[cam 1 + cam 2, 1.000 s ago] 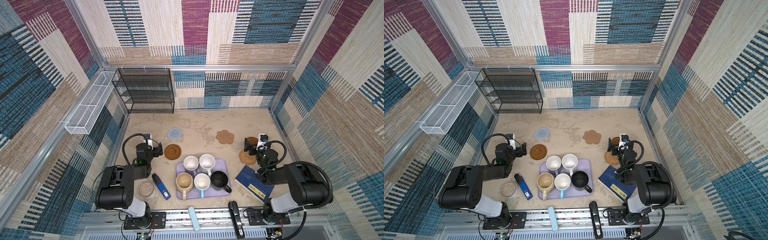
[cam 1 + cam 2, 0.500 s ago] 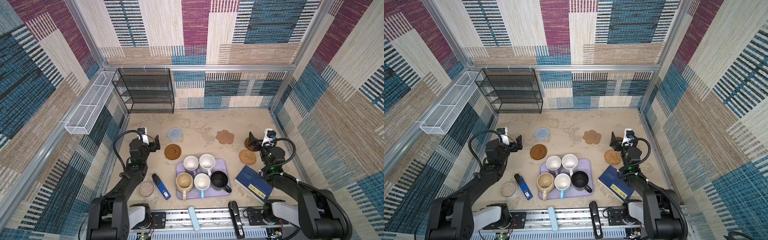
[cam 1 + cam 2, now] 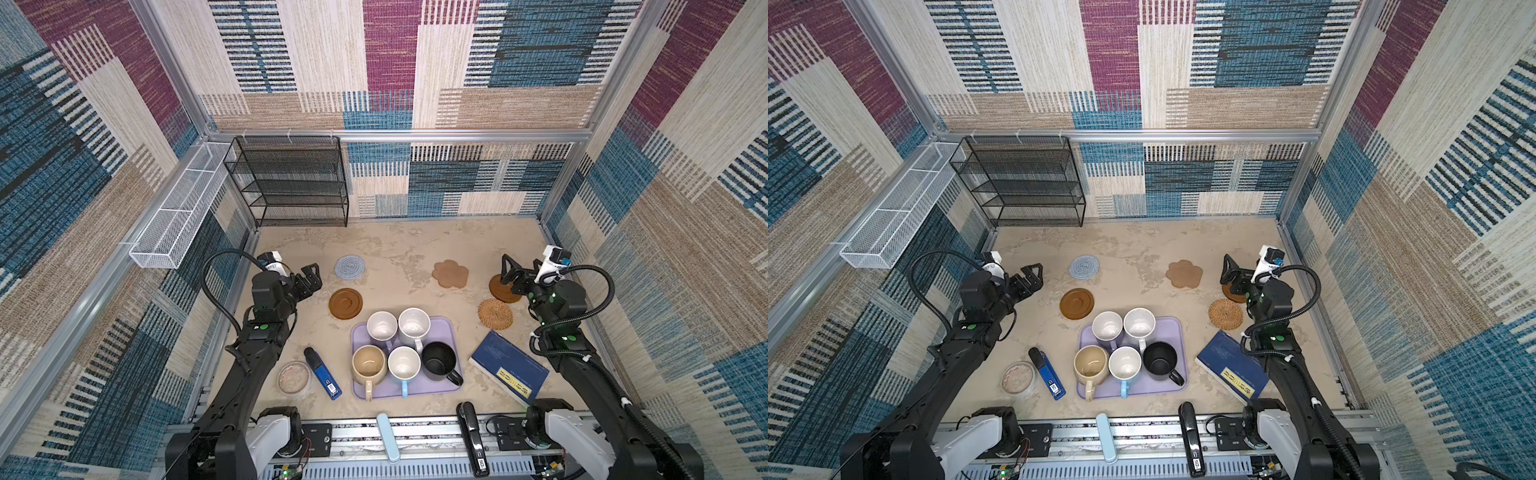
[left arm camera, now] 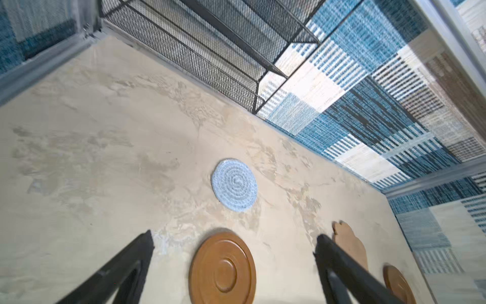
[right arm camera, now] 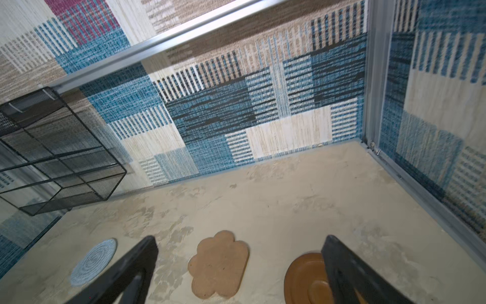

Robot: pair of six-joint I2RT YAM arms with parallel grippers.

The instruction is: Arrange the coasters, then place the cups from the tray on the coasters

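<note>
Both top views: noted all five cups (image 3: 404, 363) standing upright, bunched on the lavender tray (image 3: 415, 388) at front centre. Counted five coasters (image 3: 495, 314) lying flat on the table (image 3: 395, 249) beyond the tray, the two rightmost touching, the others apart, none bearing a cup. Found left gripper (image 3: 312, 275) splayed wide, holding nothing, near the pale blue coaster (image 3: 350, 267), on its left. Found right gripper (image 3: 1230, 272) likewise spread, empty, raised over the right-hand brown disc (image 3: 1233, 297)

Left wrist: saw both fingers (image 4: 131, 252) far apart, the left-hand brown disc (image 4: 222, 268) on the table between them in view

Right wrist: saw fingers wide, framing the flower-shaped mat (image 5: 219, 265), one crossing the right-hand brown disc
</note>
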